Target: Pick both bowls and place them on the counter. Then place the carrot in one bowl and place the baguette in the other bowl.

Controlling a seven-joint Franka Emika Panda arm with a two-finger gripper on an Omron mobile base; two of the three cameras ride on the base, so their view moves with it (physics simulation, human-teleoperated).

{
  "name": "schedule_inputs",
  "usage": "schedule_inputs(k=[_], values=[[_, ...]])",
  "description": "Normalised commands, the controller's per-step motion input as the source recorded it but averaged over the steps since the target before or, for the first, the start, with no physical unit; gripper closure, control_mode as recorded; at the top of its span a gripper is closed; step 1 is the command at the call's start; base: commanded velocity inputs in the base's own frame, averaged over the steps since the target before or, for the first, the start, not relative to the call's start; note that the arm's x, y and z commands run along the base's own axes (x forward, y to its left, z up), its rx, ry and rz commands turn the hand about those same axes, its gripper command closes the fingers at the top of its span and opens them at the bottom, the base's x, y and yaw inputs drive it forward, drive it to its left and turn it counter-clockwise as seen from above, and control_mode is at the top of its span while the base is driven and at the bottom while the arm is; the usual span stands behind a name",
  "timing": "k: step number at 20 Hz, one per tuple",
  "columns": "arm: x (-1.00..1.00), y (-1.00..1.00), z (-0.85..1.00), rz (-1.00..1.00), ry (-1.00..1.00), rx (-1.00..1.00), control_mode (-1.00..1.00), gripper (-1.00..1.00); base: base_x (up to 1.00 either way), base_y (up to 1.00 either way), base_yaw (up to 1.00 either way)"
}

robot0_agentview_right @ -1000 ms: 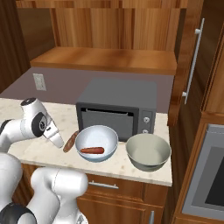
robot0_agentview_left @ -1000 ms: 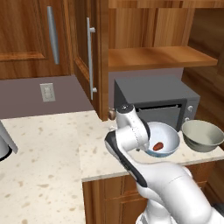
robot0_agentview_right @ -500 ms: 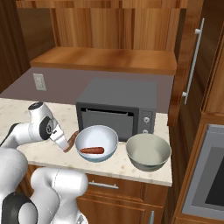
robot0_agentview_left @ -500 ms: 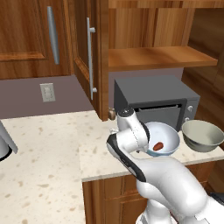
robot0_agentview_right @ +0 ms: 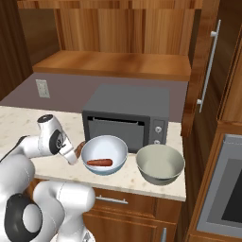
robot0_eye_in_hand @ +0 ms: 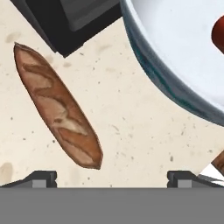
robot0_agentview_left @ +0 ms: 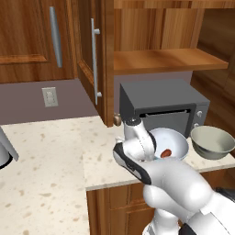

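Both bowls already stand on the tabletop, side by side in front of a dark microwave. The white-and-blue bowl holds the carrot, lying across its pale inside, so that part of the task looks done. The grey-green bowl to its right is empty (its cream inside shows clearly). What seems to be left is the baguette, which lies flat on the tabletop just beside the white-and-blue bowl, on the side away from the grey-green one and near the microwave's front corner.

The robot's hand hangs low over the tabletop with its two finger tips spread wide apart and nothing between them. In the hand view the baguette lies slantwise, its near end just above and inside the left finger tip, not centred between the two. My reading is that the hand is lining up to take the loaf, which would then have to travel past the first bowl to reach the grey-green one.

The tabletop is beige stone with brown speckles, set over wooden cabinet fronts with a metal drawer handle. Around it are dark wooden wall cupboards with long metal handles, an open wooden shelf above the microwave, and a pale wall socket on the grey-brown back wall.
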Motion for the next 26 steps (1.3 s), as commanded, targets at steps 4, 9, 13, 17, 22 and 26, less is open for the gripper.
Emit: schedule_inputs(k=[4, 9, 13, 17, 22, 26], values=[[0.16, 0.0, -0.21, 0.0, -0.01, 0.01, -1.0, -1.0, 0.0, 0.0, 0.0], [0.18, 0.05, -0.19, 0.0, -0.03, 0.0, -1.0, -1.0, 0.0, 0.0, 0.0], [0.22, 0.07, -0.15, 0.0, -0.03, 0.0, -1.0, -1.0, 0.0, 0.0, 0.0], [0.22, 0.05, -0.17, 0.0, -0.01, 0.0, -1.0, -1.0, 0.0, 0.0, 0.0], [0.23, 0.01, -0.17, 0.0, 0.0, 0.01, -1.0, -1.0, 0.0, 0.0, 0.0], [0.19, 0.03, -0.17, 0.0, 0.0, 0.01, -1.0, -1.0, 0.0, 0.0, 0.0]])
